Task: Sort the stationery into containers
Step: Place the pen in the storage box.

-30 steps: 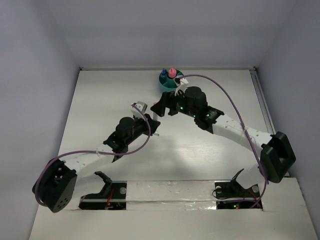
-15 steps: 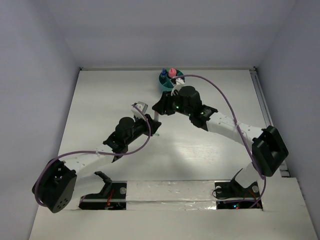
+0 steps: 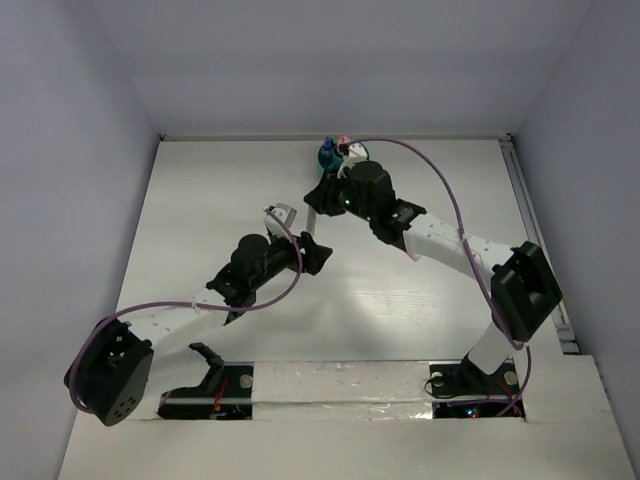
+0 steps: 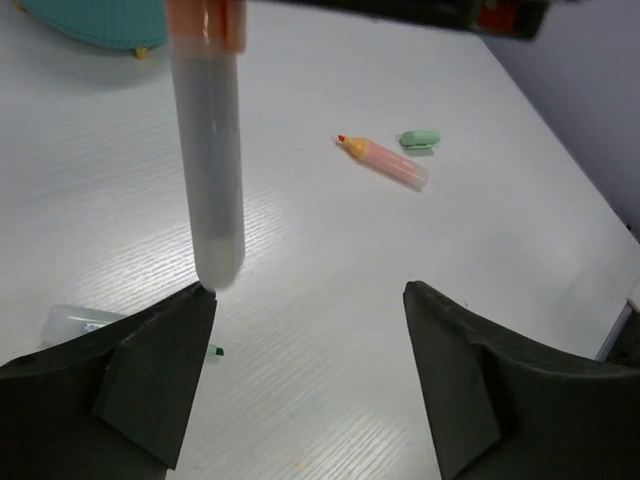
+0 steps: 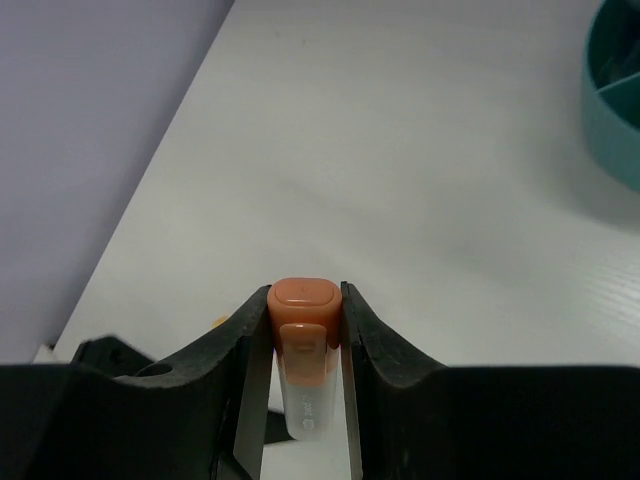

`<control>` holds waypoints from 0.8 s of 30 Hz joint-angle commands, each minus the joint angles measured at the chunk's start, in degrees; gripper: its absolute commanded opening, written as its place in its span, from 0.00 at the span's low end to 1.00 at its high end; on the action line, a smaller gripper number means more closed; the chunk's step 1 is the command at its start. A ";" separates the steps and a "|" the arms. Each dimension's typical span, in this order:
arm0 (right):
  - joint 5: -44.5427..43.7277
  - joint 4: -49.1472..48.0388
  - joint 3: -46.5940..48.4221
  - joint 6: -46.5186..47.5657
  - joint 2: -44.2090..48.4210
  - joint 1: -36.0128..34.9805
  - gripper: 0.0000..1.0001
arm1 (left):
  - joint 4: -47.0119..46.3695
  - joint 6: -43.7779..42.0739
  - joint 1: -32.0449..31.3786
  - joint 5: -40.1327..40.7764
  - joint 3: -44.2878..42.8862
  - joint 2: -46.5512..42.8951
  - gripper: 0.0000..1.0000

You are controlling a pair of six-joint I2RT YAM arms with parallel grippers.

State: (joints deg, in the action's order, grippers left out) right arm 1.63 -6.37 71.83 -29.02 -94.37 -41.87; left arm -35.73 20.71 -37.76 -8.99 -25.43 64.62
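Round teal plastic cup cut off at frame edge, mostly hidden behind right arm from above. Right gripper clamps orange-capped translucent highlighter upright above table. Left gripper beneath, jaws apart, barrel end beside one fingertip.

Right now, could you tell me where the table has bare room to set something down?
Bare: the table between the left wall and the left arm, and between the right arm and the right wall. Crowded: far centre, where the teal cup, left gripper, right gripper and orange-capped marker meet, with an uncapped highlighter and green cap lying nearby.
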 commanded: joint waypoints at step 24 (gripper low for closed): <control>-28.08 -17.35 22.91 16.62 -22.79 12.07 0.00 | 4.52 1.00 -0.04 15.15 -2.52 -4.06 0.99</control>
State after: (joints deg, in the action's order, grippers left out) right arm -22.37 -16.73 91.13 -15.38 -116.38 -29.61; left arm -30.15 21.28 -37.76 4.45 -25.45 60.84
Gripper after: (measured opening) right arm 0.344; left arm 0.989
